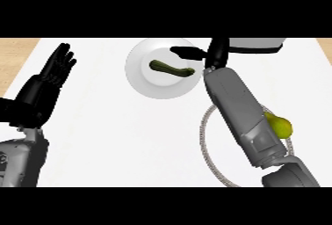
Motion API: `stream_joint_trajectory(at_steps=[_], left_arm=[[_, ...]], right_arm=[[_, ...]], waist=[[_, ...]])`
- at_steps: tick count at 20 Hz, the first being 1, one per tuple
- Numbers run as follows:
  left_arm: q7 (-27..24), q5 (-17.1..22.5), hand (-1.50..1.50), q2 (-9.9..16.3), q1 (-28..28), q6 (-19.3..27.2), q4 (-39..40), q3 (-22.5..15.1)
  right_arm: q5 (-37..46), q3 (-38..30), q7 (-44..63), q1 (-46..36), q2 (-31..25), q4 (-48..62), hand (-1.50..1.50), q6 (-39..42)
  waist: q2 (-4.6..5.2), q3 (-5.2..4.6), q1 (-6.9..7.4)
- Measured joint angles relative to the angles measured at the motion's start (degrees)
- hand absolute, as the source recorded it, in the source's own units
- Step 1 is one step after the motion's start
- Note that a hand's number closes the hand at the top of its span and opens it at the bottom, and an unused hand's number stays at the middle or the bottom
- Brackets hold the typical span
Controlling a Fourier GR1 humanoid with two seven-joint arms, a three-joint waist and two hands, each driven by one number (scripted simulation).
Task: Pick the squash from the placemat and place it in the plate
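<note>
Squash on plate — right hand reaching over it; pear behind forearm.

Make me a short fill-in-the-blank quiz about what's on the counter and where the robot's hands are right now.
1. The dark green squash lies on the white ____.
2. The pear sits inside the rope-edged ____.
3. The open, resting hand at the view's left edge is the robot's ____ hand.

Missing words: plate; placemat; left
</note>
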Motion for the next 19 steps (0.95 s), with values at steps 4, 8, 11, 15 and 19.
stream_joint_trajectory(at_steps=[4, 8, 11, 15, 19], left_arm=[[0.6, -0.4, 0.00, -0.1, 1.3, 0.5, -1.0, 0.5], [1.3, -0.6, 0.00, -0.2, 2.0, 0.5, -2.1, 0.8], [0.8, -0.5, 0.00, -0.1, 2.7, 0.2, -2.2, 1.5], [0.6, -1.2, 0.00, -0.4, 2.9, 0.4, -2.1, 1.7], [0.6, -1.4, 0.00, -0.4, 2.2, 0.1, -1.5, 2.1]], right_arm=[[-1.5, -0.8, -4.4, 5.3, -2.1, -2.9, -1.50, 4.8], [-1.6, 0.1, -4.7, 9.9, -4.8, -7.1, -1.50, 9.1], [-1.5, 1.1, -4.2, 14.6, -6.5, -11.8, -1.50, 11.6], [-0.9, 3.2, -1.4, 20.8, -8.3, -20.2, -1.50, 14.1], [-0.1, 4.2, -0.6, 27.1, -10.5, -26.9, -1.50, 16.0]], waist=[[-0.46, -0.01, -1.46], [-0.75, -0.04, -2.33], [-0.85, -0.04, -2.69], [-0.95, -0.05, -3.02], [-0.93, -0.06, -3.02]])
